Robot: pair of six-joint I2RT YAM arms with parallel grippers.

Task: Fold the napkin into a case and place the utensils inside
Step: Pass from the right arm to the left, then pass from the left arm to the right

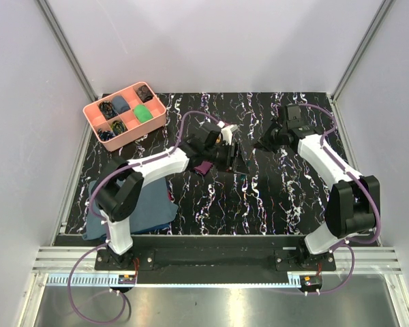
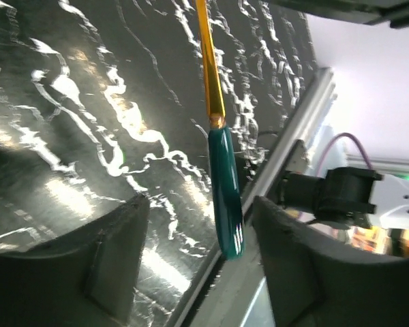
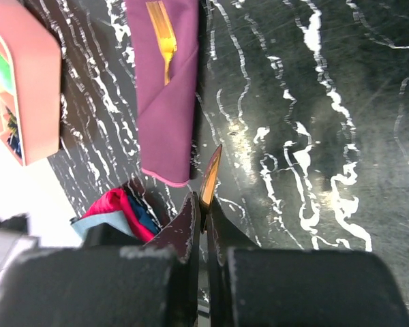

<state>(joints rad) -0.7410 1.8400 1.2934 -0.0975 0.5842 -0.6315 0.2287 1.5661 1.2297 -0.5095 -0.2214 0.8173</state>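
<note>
A utensil with a golden blade (image 2: 211,61) and a dark green handle (image 2: 226,197) hangs above the black marbled table. My right gripper (image 3: 203,204) is shut on its golden tip (image 3: 210,174). My left gripper (image 2: 201,211) is open, one finger on each side of the green handle without touching it. The plum-purple napkin lies folded as a narrow case (image 3: 167,102) with a golden fork (image 3: 162,37) tucked in it. From above, only a corner of the case (image 1: 204,167) shows under my left arm. My left gripper (image 1: 237,158) and right gripper (image 1: 262,144) meet at the table's middle.
A pink compartment tray (image 1: 94,114) with small items stands at the back left. A slate-blue cloth (image 1: 146,201) lies at the front left, and a red cloth (image 3: 112,204) sits by it. Grey walls and aluminium rails (image 1: 71,61) enclose the table.
</note>
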